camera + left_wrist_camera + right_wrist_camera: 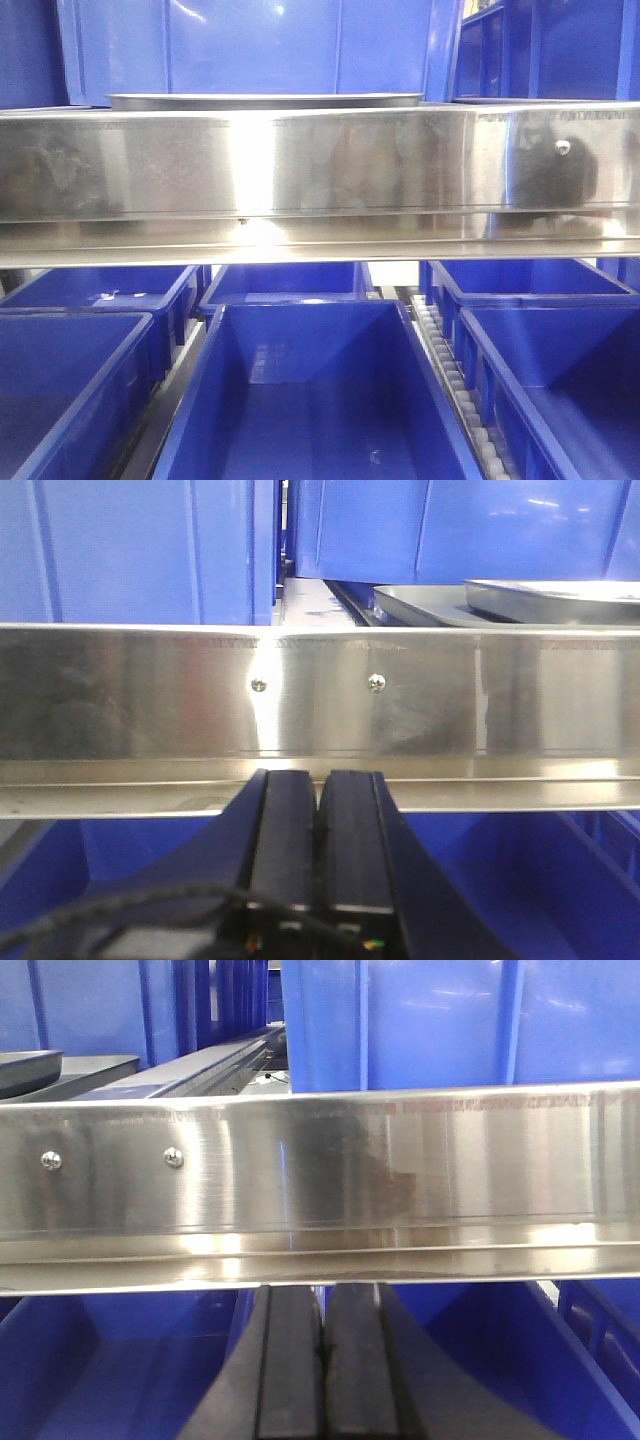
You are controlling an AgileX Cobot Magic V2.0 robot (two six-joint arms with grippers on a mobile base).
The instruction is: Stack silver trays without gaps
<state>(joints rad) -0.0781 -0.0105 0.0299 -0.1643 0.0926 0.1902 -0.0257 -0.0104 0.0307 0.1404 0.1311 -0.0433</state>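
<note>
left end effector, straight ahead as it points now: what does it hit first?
Most likely the steel shelf rail: the left end effector, shut, points at its lower lip. The silver trays sit behind and above it. Depth to the rail is unclear.

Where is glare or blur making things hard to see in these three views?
Front view: a bright glare band on the steel shelf rail, which hides all but the silver tray's rim. Left wrist view: trays overexposed, soft. Right wrist view: streaky rail reflections.
</note>
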